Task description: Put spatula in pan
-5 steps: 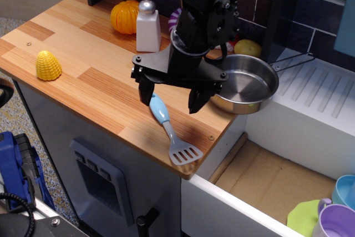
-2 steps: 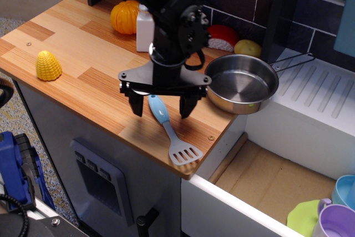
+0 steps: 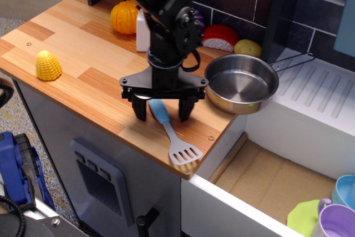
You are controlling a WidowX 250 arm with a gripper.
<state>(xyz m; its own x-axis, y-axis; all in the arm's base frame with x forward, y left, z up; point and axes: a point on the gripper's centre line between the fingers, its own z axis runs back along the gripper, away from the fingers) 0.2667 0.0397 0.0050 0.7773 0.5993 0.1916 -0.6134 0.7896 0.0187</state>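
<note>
The spatula (image 3: 171, 134) lies flat on the wooden counter near its front right corner, light blue handle toward the back, slotted blade (image 3: 185, 154) at the counter's edge. My black gripper (image 3: 162, 109) is open and straddles the blue handle, one finger on each side, low over the counter. The shiny steel pan (image 3: 242, 84) sits to the right at the counter's right edge, empty, its thin dark handle pointing right over the white sink drainer.
A yellow corn toy (image 3: 48, 65) sits at the left. An orange pumpkin (image 3: 124, 16), a white shaker behind my arm, a red-and-white toy (image 3: 219, 37) and a yellowish potato (image 3: 247, 48) stand at the back. Below right are cups (image 3: 338, 215) in the white sink.
My gripper has moved left and down from beside the pan and now has its open fingers on either side of the spatula's handle. The spatula and pan have not moved.
</note>
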